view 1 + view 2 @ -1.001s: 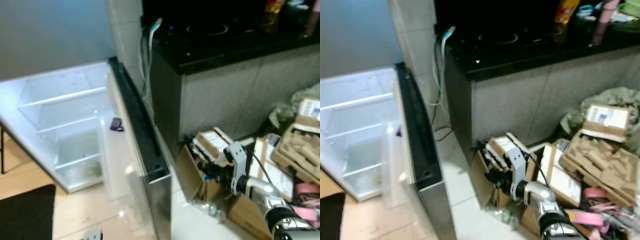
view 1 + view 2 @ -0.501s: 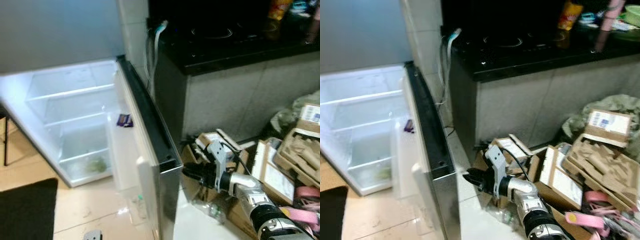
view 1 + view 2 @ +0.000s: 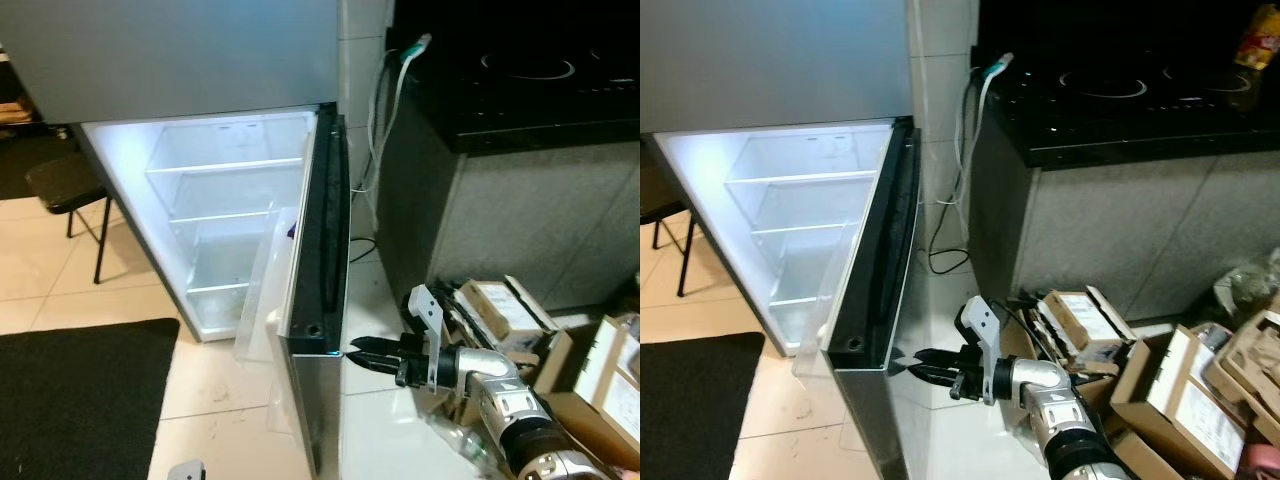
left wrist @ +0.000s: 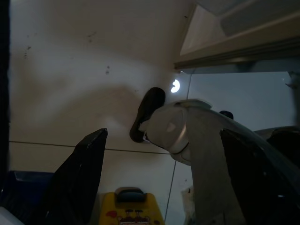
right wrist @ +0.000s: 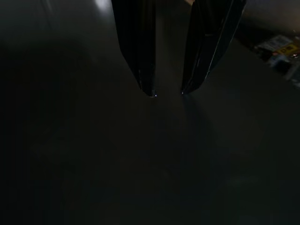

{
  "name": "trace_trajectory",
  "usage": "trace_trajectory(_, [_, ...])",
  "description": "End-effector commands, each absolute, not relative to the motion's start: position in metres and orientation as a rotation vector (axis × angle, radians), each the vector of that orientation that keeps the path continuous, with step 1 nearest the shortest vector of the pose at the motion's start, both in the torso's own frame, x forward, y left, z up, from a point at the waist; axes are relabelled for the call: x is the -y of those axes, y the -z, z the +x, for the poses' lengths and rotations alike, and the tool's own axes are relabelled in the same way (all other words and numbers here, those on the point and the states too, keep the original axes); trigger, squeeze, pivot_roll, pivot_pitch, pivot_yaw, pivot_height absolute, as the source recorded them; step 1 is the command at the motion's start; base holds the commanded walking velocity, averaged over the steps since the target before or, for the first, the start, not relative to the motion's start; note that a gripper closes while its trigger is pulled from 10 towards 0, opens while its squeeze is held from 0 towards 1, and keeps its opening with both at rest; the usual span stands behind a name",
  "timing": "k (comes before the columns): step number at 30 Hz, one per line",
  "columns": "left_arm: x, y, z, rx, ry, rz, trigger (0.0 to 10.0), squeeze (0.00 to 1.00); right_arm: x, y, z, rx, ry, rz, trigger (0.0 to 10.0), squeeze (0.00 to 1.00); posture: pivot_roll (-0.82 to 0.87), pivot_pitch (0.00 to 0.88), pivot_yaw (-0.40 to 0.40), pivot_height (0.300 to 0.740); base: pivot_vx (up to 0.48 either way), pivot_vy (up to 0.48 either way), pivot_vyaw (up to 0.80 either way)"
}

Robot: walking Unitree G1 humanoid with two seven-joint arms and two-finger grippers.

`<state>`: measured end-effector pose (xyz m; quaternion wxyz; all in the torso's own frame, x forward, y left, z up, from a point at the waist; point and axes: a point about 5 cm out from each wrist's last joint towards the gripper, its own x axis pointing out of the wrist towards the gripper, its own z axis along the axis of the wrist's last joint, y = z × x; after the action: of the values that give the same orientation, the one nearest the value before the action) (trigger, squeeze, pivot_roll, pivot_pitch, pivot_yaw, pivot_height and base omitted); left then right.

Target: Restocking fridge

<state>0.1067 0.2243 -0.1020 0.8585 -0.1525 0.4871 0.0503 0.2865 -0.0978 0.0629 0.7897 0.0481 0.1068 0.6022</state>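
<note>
Fridge door (image 3: 880,290) stands wide open, shelves bare; right end effector (image 3: 915,366), fingers a narrow gap apart and holding nothing, touches the door's outer face high up—judged best: push flat, slowly, avoiding slip.

Mat (image 3: 80,400): dark, lay on the tiled floor (image 3: 40,270).
Stool (image 3: 65,185): black, stood near the mat.
Bench (image 3: 1120,110): black top with a hob (image 3: 1100,82), grey front below.
Cables (image 3: 965,170): hung down the tiled wall beside the bench.
Boxes (image 3: 1170,390): cardboard, piled on the floor at the bench's foot.
Packet (image 3: 1258,38): yellow, stood on the bench top.
</note>
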Motion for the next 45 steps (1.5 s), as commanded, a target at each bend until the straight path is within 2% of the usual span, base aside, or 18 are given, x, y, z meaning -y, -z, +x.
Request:
trace_trajectory(1, [-0.223,0.104,0.103,-1.041,-0.103,-0.317,10.0,0.00,0.091,-0.067,0.287,-0.209,-1.316,0.104,10.0,0.00,-0.09,0.000,-0.024,0.740,0.000,0.000,0.75])
trace_trajectory(8, [-0.223,0.104,0.101,-1.047,-0.107,-0.317,10.0,0.00,0.076,-0.083,0.302,-0.126,-1.238,0.079,10.0,0.00,-0.08,0.000,-0.023,0.740,0.000,0.000,0.75])
trace_trajectory(19, [-0.224,0.104,0.101,-1.047,-0.114,-0.313,10.0,0.00,0.057,-0.087,0.308,-0.115,-1.159,0.029,10.0,0.00,-0.08,0.000,-0.020,0.740,0.000,0.000,0.75])
trace_trajectory(23, [-0.224,0.104,0.101,-1.050,-0.122,-0.306,10.0,0.00,0.060,-0.098,0.329,-0.048,-0.904,-0.002,10.0,0.00,-0.08,0.000,-0.022,0.740,0.000,0.000,0.72])
trace_trajectory(24, [-0.224,0.104,0.101,-1.050,-0.122,-0.306,10.0,0.00,0.060,-0.098,0.329,-0.048,-0.904,-0.002,10.0,0.00,-0.08,0.000,-0.022,0.740,0.000,0.000,0.72])
trace_trajectory(25, [-0.224,0.104,0.101,-1.050,-0.123,-0.305,10.0,0.00,0.065,-0.099,0.335,-0.049,-0.807,-0.012,10.0,0.00,-0.08,0.000,-0.021,0.740,0.000,0.000,0.69])
trace_trajectory(26, [-0.224,0.104,0.101,-1.050,-0.123,-0.305,10.0,0.00,0.065,-0.099,0.335,-0.049,-0.807,-0.012,10.0,0.00,-0.08,0.000,-0.021,0.740,0.000,0.000,0.69])
trace_trajectory(27, [-0.224,0.104,0.101,-1.052,-0.123,-0.303,10.0,0.00,0.071,-0.098,0.340,-0.064,-0.727,-0.029,10.0,0.00,-0.08,0.000,-0.022,0.740,0.000,0.000,0.00])
trace_trajectory(29, [-0.222,0.105,0.101,-1.059,-0.120,-0.294,10.0,0.00,0.095,-0.071,0.339,-0.223,-0.607,-0.149,10.0,0.00,-0.08,0.000,-0.022,0.740,0.000,0.000,0.00])
trace_trajectory(33, [-0.221,0.105,0.101,-1.058,-0.118,-0.293,10.0,0.00,0.105,-0.053,0.331,-0.314,-0.608,-0.247,10.0,0.00,-0.08,0.000,-0.023,0.740,0.000,0.000,0.00])
trace_trajectory(38, [-0.221,0.104,0.103,-1.041,-0.130,-0.308,10.0,0.00,0.142,0.001,0.295,-0.585,-0.529,-0.340,10.0,0.00,-0.08,0.000,-0.026,0.740,0.000,0.000,0.00])
trace_trajectory(42, [-0.221,0.104,0.103,-1.042,-0.127,-0.302,10.0,0.00,0.151,0.012,0.286,-0.636,-0.495,-0.367,10.0,0.00,-0.08,0.000,-0.023,0.740,0.000,0.000,0.00])
trace_trajectory(45, [-0.222,0.103,0.105,-1.034,-0.120,-0.292,10.0,0.00,0.168,0.034,0.261,-0.753,-0.453,-0.444,10.0,0.00,-0.08,0.000,-0.021,0.740,0.000,0.000,0.00])
